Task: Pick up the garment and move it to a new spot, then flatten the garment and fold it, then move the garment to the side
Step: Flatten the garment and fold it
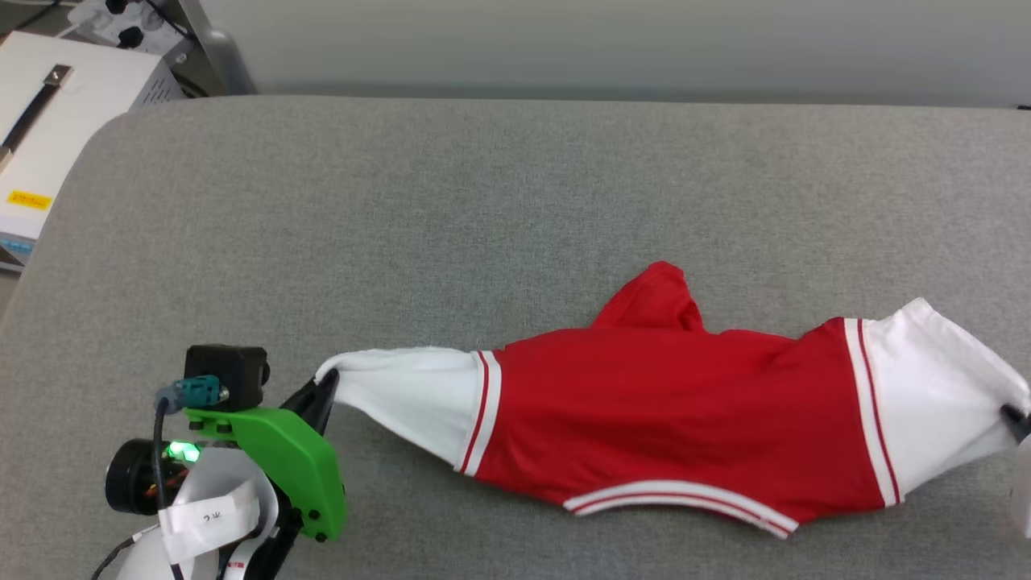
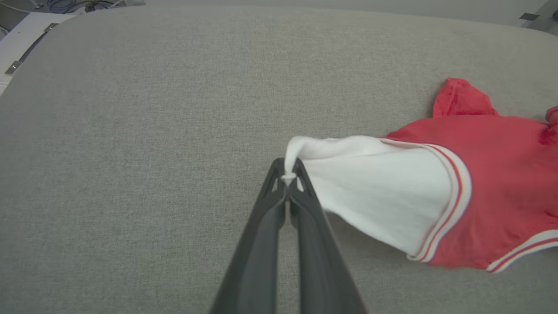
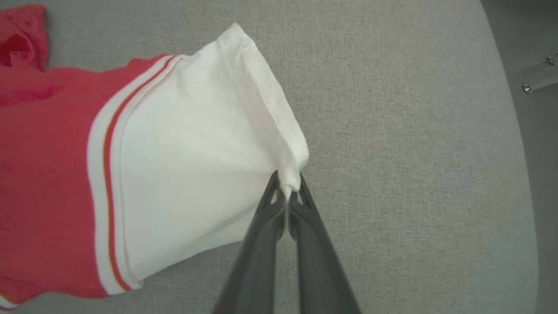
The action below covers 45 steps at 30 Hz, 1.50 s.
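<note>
two claws have the garment (image 1: 660,403) strung out between them on the grey table (image 1: 403,201). the left claw (image 1: 329,380) is pinched tight on the very tip of one white sleeve, its dark fingers (image 2: 261,244) pressed together with a small nub of white cloth squeezed between the tips. the right claw (image 3: 287,188) is clamped the same way on the end of the other white sleeve, close to the table's right edge; in the head view a dark bit of it shows where that sleeve ends.

the garment lies lengthwise across the near half of the table, from left of the middle over to the right edge. its red body sits in the middle, a little rumpled, and both sleeves are drawn out to points toward the claws. red-and-white striped trim marks where each sleeve meets the body, and another striped band curves along the side facing the near edge. one red flap pokes up toward the far edge.

beyond the table's far left corner stands a white box (image 1: 72,121) with a black strap and a yellow label.
</note>
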{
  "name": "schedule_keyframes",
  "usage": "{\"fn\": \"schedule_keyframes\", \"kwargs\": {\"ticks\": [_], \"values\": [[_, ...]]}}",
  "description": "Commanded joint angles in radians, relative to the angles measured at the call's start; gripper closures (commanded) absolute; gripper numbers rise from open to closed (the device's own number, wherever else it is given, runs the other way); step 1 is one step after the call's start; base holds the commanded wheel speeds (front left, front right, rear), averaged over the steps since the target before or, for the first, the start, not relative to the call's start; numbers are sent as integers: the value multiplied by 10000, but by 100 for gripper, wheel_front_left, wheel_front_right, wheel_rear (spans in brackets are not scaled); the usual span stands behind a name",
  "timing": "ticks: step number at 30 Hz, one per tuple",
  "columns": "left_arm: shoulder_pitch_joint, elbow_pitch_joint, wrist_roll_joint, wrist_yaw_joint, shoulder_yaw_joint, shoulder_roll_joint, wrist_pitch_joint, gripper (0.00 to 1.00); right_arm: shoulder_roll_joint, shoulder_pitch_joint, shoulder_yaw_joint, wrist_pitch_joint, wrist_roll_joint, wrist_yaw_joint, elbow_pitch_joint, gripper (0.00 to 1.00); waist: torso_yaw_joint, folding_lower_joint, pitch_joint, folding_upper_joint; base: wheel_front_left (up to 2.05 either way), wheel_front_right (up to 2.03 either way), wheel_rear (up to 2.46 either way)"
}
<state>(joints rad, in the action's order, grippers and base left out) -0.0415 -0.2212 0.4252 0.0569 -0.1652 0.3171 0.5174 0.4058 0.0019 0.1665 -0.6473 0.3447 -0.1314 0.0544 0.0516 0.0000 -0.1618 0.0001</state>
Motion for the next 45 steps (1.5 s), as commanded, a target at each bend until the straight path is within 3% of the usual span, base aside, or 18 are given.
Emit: {"fn": "schedule_keyframes", "kwargs": {"ticks": [1,10,23,34,45], "values": [[-191,-157,36,-48,121,114,-131,100,268,-255,60,-62,132,7,296,100,-101,0,523,-1,0,0,0],[-1327,-1111,23,-317,692,899,-34,100,1343,-1725,197,-200,1069,7,1524,100,-357,0,1155,-1,0,0,0],[-3735,-2011,172,-482,1656,1790,85,100,1816,-4971,95,314,1516,7,1443,100,-506,0,449,-1,0,0,0],[-7396,-498,300,-1132,1823,2465,-420,100,1518,-8793,-376,797,1402,7,-34,100,-448,0,-1618,-1,0,0,0],[-11986,2447,-405,-1669,890,3123,-1246,100,1105,-13383,-896,2002,310,7,-2701,100,-470,0,-4144,-1,0,0,0]]}}
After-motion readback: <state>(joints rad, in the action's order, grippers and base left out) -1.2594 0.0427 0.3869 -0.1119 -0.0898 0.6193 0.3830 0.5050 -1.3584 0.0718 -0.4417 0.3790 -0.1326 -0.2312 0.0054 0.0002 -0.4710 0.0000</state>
